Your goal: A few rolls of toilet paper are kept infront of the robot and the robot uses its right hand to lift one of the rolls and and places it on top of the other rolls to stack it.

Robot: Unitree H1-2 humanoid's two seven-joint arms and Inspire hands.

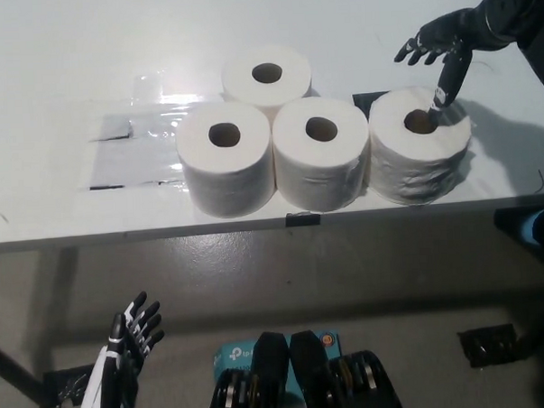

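Observation:
Several white toilet paper rolls stand on end on the white table [58, 51]. Three form a front row: left roll [225, 156], middle roll [321, 152] and right roll [420, 145]. A fourth roll [266, 76] stands behind the left and middle ones. My black right hand [441, 43] hovers over the right roll, open with fingers spread; one finger points down to the rim of that roll's core hole. My white left hand [129, 341] hangs open below the table edge at the lower left.
Clear plastic sheeting with dark tape [129, 129] lies on the table left of the rolls. The table's front edge [120, 233] runs across the middle of the picture, with floor below. A dark object [490, 343] lies on the floor at lower right.

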